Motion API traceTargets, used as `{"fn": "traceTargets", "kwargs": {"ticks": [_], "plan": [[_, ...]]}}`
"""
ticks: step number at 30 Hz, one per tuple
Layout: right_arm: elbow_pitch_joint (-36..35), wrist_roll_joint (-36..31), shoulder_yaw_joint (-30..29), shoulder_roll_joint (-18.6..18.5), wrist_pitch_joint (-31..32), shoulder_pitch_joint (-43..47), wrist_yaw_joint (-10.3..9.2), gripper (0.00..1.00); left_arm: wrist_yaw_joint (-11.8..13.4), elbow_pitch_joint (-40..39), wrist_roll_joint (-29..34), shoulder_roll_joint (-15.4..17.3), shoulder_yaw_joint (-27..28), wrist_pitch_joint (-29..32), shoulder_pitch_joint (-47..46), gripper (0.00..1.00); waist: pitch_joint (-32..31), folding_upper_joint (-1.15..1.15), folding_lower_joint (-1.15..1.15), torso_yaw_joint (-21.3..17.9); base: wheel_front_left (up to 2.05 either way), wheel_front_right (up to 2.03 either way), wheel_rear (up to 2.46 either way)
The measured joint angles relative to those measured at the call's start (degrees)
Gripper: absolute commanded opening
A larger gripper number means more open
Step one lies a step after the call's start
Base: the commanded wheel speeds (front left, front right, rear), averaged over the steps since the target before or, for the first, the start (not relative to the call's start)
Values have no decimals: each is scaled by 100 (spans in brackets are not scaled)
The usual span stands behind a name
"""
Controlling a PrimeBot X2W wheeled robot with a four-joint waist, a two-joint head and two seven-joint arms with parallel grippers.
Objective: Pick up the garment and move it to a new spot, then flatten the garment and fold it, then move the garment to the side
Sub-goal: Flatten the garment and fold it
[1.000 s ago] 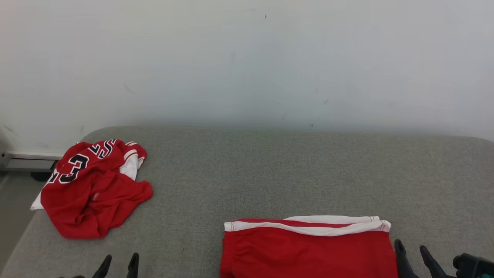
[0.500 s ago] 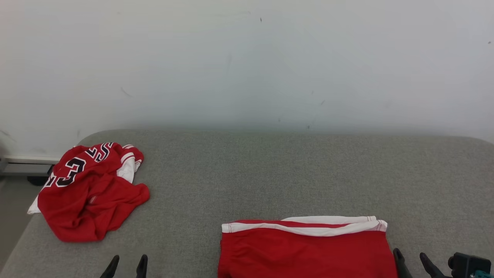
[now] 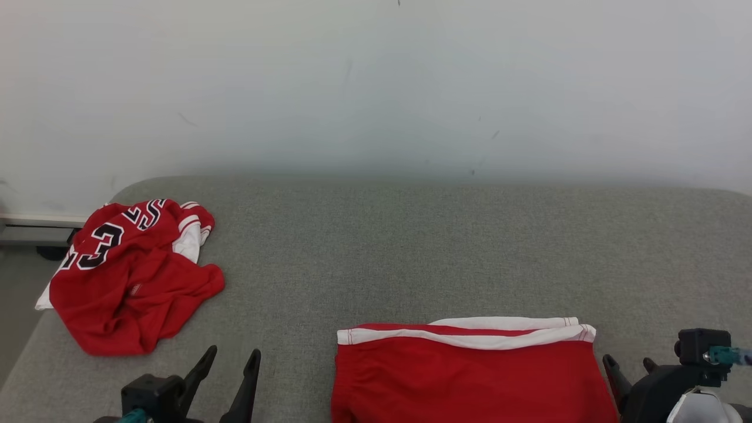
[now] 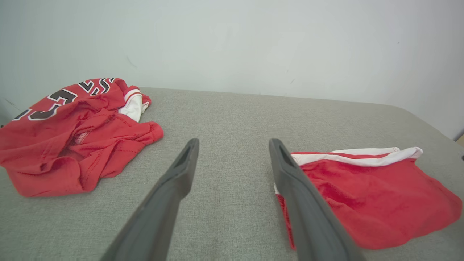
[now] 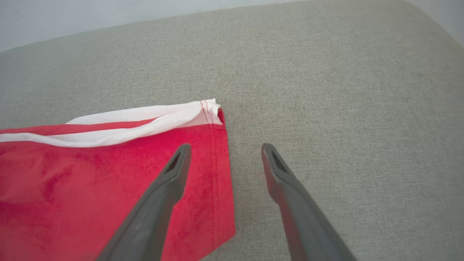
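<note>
Found a folded red fabric garment with a white band along its top edge [image 3: 470, 376] lying flat on the grey fabric-covered worktop [image 3: 411, 252], at the bottom centre of the head view and cut off by the frame's lower edge. Noted a crumpled red jersey with black-and-white numerals and white trim [image 3: 126, 288] heaped at the left of the same view, near the worktop's left corner, well apart from the folded piece. Saw the left pincer [image 3: 234, 351] at the lower left, between the two garments, spread wide and gripping nothing, above bare grey cloth in the left wrist view. Saw the right pincer [image 3: 627, 359] at the lower right, just beside the folded garment's right edge, likewise spread wide and empty. In the right wrist view, found that stitched edge running up between its fingers, one finger over red cloth, the other over bare worktop. Could not tell whether either finger touched the fabric. Made out a pale scuffed wall [image 3: 376, 88] across the upper half of the head view
</note>
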Motion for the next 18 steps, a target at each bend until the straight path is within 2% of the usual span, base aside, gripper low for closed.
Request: {"fn": "traceTargets", "kwargs": {"ticks": [4,15,17,18], "plan": [[359,49,67,13,201,-289,120,100,0,12,25,-4,-10,194,0,100,57,0,0,25,0,0,0],[1299,227,33,81,492,-804,151,100,0,2,74,-52,-67,504,-102,100,155,0,0,119,0,0,0],[1393,253,38,131,494,-891,152,97,0,-12,79,-54,-71,565,-146,100,176,0,0,145,0,0,0],[1474,253,59,145,508,-937,168,92,0,-11,81,-53,-65,575,-147,100,187,0,0,158,0,0,0]]}}
